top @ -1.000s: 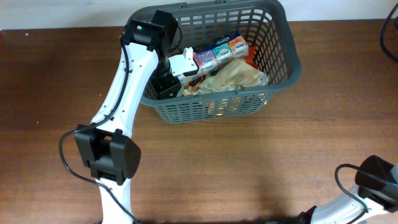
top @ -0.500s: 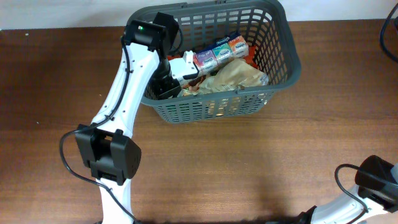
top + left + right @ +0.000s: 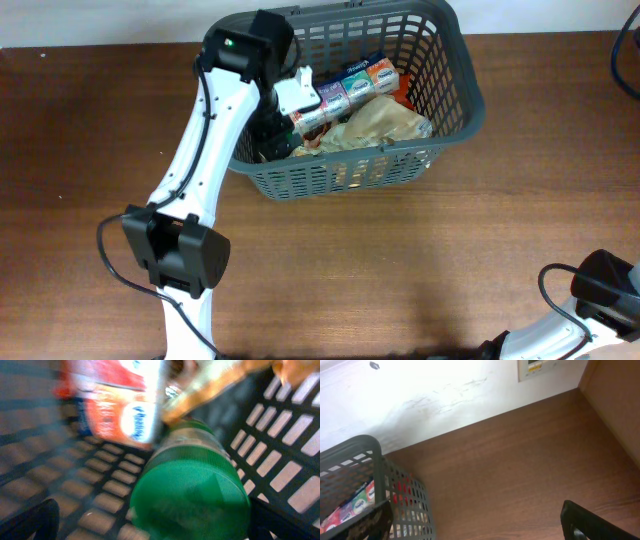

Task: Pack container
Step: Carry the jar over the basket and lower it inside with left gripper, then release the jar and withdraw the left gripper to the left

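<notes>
The container (image 3: 345, 176) is a dark grey lattice basket at the back middle of the table. My left arm reaches down into its left end. The left gripper (image 3: 272, 136) stands open there. In the left wrist view a jar with a green lid (image 3: 192, 492) lies on the basket floor (image 3: 100, 485) between the wide-apart fingers (image 3: 30, 522), and the left one stands clear of it. My right gripper (image 3: 485, 530) is open over bare table, right of the container (image 3: 350, 455), with nothing between its fingers.
Inside the basket lie a row of small coloured cartons (image 3: 352, 80), a crinkled tan bag (image 3: 378, 122) and a red item (image 3: 405, 92). An orange and white packet (image 3: 120, 405) lies just beyond the jar. A white wall (image 3: 420, 390) borders the table's far edge.
The left gripper has opened and let go of the green-lidded jar inside the basket. Its wrist has shifted slightly toward the far side. The right arm has not moved.
</notes>
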### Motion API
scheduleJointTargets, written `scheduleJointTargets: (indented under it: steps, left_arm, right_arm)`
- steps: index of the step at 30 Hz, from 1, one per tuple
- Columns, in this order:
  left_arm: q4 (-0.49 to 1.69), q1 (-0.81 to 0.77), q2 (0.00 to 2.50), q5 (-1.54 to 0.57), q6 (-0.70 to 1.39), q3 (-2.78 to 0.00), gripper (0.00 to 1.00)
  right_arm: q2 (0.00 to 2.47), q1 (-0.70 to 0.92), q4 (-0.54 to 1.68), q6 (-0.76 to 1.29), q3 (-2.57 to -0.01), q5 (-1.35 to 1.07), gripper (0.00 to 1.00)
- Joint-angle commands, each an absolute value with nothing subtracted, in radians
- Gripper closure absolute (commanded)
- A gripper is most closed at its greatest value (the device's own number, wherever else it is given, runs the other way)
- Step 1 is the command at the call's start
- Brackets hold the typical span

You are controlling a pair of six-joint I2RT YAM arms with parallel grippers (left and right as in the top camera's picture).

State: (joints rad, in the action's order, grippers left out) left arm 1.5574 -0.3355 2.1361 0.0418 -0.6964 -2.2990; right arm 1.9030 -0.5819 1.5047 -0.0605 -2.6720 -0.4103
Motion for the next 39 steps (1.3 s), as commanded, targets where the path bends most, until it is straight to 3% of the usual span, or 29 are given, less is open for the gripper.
scheduleJointTargets:
  steps: [1, 9, 17, 22, 27, 39]
  left_arm:
    - [1.565, -0.333, 2.123, 0.068, -0.559, -2.512, 0.01]
    - [1.591, -0.288, 2.093, 0.065, -0.393, -2.972, 0.01]
    - [1.629, -0.054, 2.044, 0.17, -0.158, -3.081, 0.01]
    - [1.682, 0.186, 2.055, 0.171, 0.05, -3.006, 0.01]
    - [1.675, 0.353, 2.08, 0.126, 0.087, -2.819, 0.01]
    - [1.57, 0.475, 2.194, 0.048, 0.086, -2.397, 0.01]
  right_arm:
    - [1.911, -0.583, 1.505, -0.062, -2.669, -0.422, 0.01]
    - [1.911, -0.583, 1.505, -0.062, -2.669, -0.422, 0.01]
    - [1.911, -0.583, 1.505, -0.062, -2.669, -0.422, 0.01]
    - [1.911, -0.583, 1.505, -0.062, -2.669, -0.422, 0.01]
    - [1.911, -0.583, 1.505, -0.062, -2.669, -0.422, 0.01]
    - [1.911, -0.583, 1.505, -0.062, -2.669, -0.422, 0.01]
